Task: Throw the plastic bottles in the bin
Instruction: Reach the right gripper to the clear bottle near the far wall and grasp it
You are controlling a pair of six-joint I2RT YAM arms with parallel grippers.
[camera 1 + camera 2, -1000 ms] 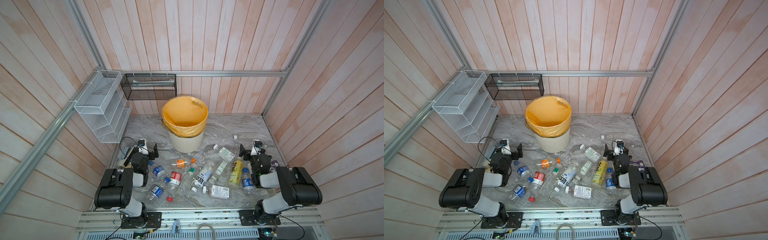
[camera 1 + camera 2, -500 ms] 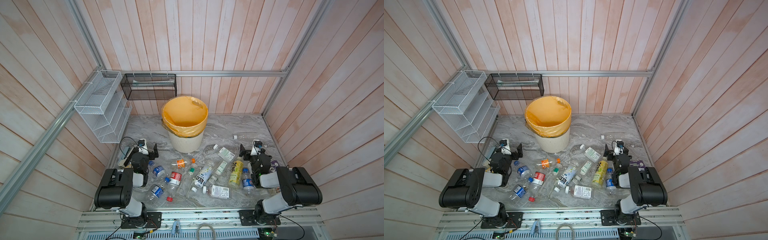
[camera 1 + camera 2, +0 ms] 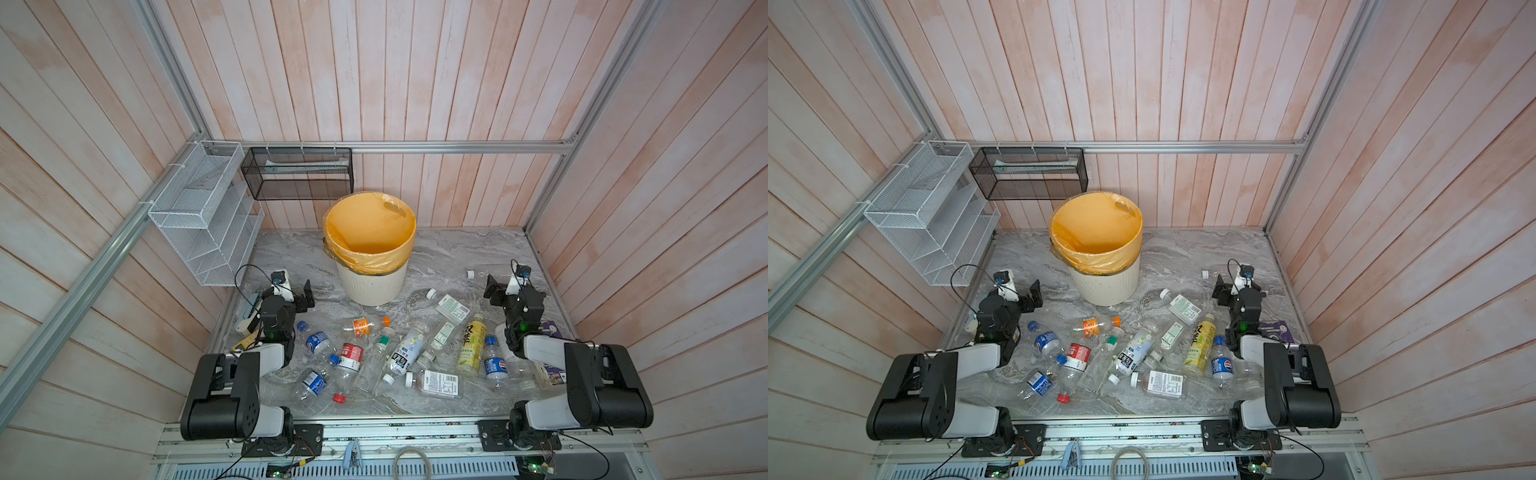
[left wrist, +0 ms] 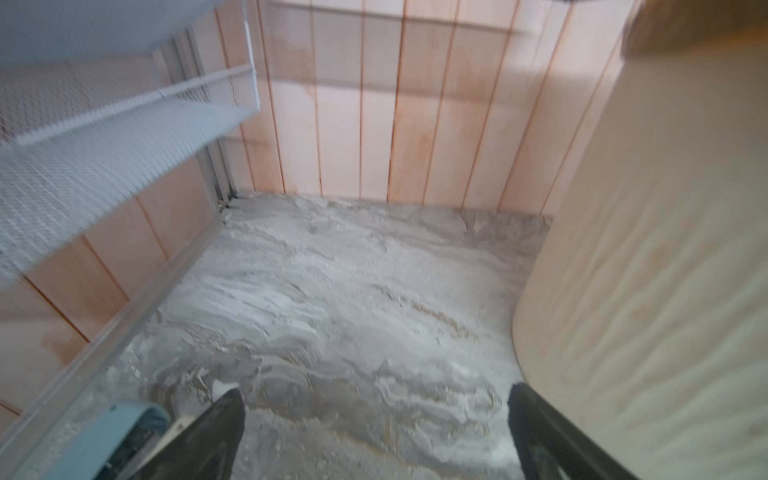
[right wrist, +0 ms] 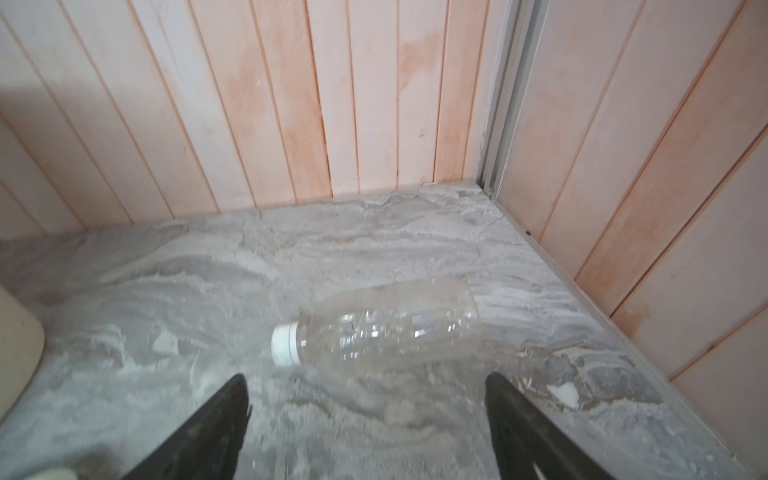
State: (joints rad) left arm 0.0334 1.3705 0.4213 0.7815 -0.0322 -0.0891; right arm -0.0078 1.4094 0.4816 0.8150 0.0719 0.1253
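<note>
The round cream-white ribbed plastic bin (image 3: pixel 370 286) has a see-through yellow-orange bag in it. It stands at the back of the grey marble desk (image 3: pixel 449 249). Looking down into it in both top views, I see only the orange bag. No bottle shows inside, so I think the job has only just begun.

The small clear plastic bottles (image 3: pixel 405 351) lie on the desk in a messy bunch, between the two arms and in front of the bin. There are about a dozen, with blue, red, orange, green and white labels. One is a tall yellow bottle (image 3: pixel 471 343). One more, a clear bottle with a white cap (image 5: pixel 386 328) and no label, lies apart near the back right corner.

The right pincer (image 5: pixel 365 386) is wide open and holds nothing. It points at that clear bottle, which lies just in front of its tips, not between them. I think this is the bottle to pick up first.

The left pincer (image 4: pixel 374 399) is wide open too, and empty. It is low over bare desk, just beside the bin's wall, with no bottle in front of it.

Every bottle has yet to be picked up and dropped in the bin.
</note>
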